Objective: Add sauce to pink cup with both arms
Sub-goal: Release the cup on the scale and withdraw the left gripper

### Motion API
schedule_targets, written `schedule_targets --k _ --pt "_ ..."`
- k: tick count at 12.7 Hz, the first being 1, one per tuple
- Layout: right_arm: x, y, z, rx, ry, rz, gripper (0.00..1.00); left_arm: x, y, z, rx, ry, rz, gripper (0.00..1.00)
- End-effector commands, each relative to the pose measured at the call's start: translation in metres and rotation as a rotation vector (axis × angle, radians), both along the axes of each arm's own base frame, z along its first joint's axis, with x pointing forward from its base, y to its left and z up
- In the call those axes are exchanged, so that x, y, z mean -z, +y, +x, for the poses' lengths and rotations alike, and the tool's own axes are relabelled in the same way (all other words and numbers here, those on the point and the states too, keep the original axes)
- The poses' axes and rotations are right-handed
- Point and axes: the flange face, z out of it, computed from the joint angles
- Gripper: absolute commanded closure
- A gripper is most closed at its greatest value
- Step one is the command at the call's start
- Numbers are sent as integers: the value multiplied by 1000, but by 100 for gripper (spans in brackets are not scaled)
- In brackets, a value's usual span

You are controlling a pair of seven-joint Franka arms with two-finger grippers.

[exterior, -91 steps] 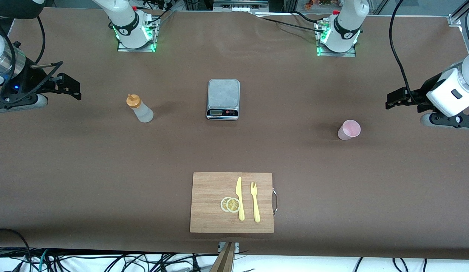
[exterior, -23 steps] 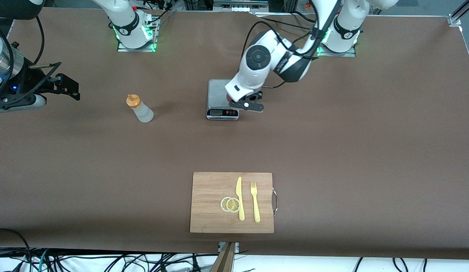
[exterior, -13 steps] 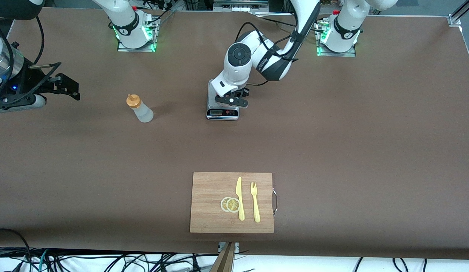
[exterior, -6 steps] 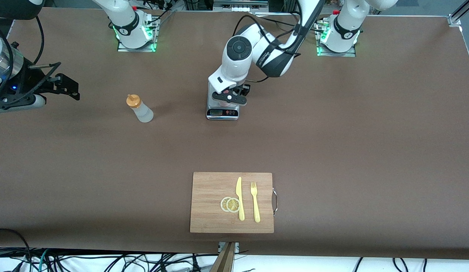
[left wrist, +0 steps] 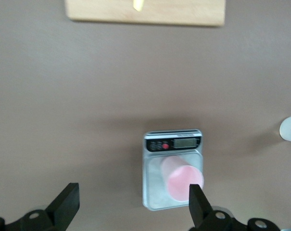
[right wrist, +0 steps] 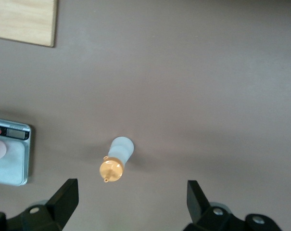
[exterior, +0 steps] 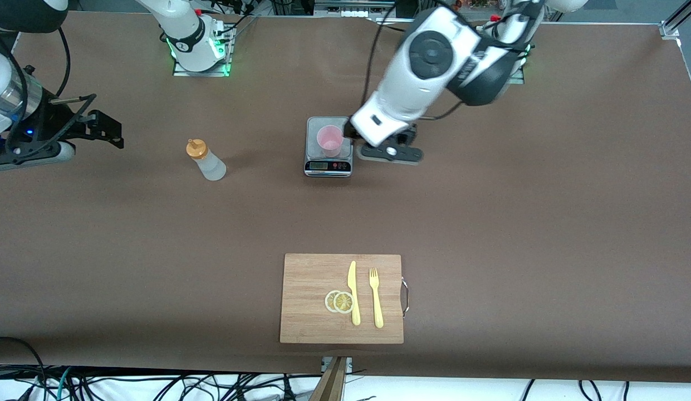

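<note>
The pink cup [exterior: 329, 139] stands upright on the platform of the scale [exterior: 328, 165], free of any gripper. My left gripper [exterior: 391, 151] hangs open over the table beside the scale, toward the left arm's end. In the left wrist view the cup [left wrist: 183, 179] sits just off one black fingertip [left wrist: 196, 199], with nothing between the fingers. The whitish squeeze bottle with an orange cap [exterior: 205, 161] stands toward the right arm's end; the sauce inside does not show. My right gripper [exterior: 106, 127] waits open, high over that end, with the bottle [right wrist: 115, 161] below it.
A wooden cutting board [exterior: 306, 312] lies near the front edge with a yellow knife [exterior: 353, 292], a yellow fork [exterior: 376, 298] and lemon slices [exterior: 339, 302]. The scale's display and buttons face the front camera.
My left gripper has opened and let go of the pink cup on the scale, then risen and drawn away toward the left arm's end. The right arm has barely shifted.
</note>
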Motion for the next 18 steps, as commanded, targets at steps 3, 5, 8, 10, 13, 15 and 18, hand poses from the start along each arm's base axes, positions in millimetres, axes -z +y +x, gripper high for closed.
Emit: schedule_targets --k 3,5,8,10,13,15,18 --pt "3 23 -12 -292 84 33 0 -81 153 38 -10 -34 39 0" --pt "1 22 -13 -456 75 106 0 -95 221 49 51 -18 36 0" --pt "11 14 -7 -583 58 207 0 -113 302 54 102 -12 115 0" --pt "28 2 -11 -639 23 284 0 -112 344 56 138 -4 119 0" --pt "63 -9 4 -846 17 400 0 -113 373 53 130 17 151 0" --pt "84 -32 7 -929 -3 467 0 -124 372 44 144 21 168 0" --pt "132 -70 -7 -1003 -59 595 0 -124 360 41 179 33 216 0"
